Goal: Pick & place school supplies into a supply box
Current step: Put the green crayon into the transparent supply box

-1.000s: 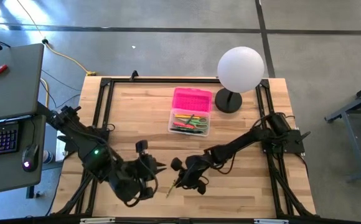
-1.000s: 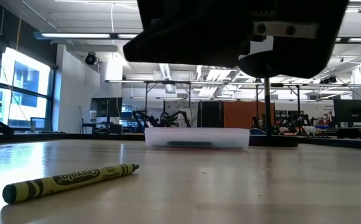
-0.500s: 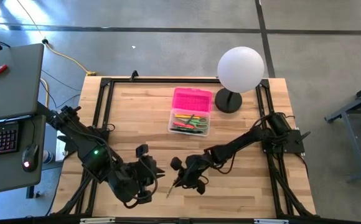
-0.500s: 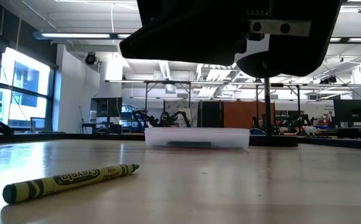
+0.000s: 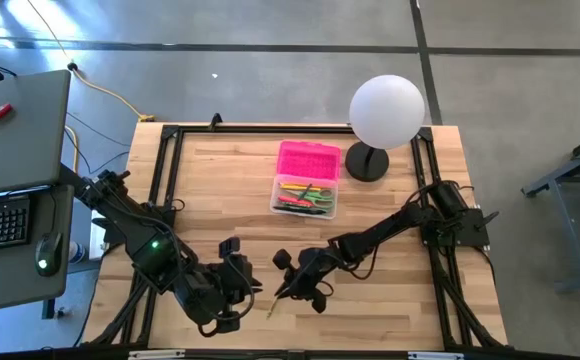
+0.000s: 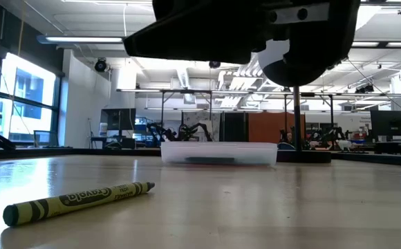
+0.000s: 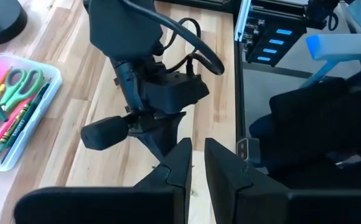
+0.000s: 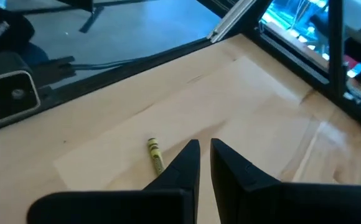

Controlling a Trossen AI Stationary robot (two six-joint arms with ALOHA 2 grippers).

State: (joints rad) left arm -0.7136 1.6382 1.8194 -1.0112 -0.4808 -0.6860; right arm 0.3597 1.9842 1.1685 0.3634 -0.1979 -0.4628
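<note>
1. Wooden bench [image 5: 390, 300], lab room behind; near edge holds one loose crayon [image 6: 76, 203], olive-yellow.
2. Crayon lies just under right hand [image 5: 288, 288], long axis slanting toward the near edge; fingers nearly pressed together, holding nothing.
3. Left hand [image 5: 253, 285] just beside, fingers narrowly parted, empty; right is nearer.
4. Farther back: box [image 5: 332, 205] with supplies, pink lid [image 5: 309, 160] beyond.
</note>
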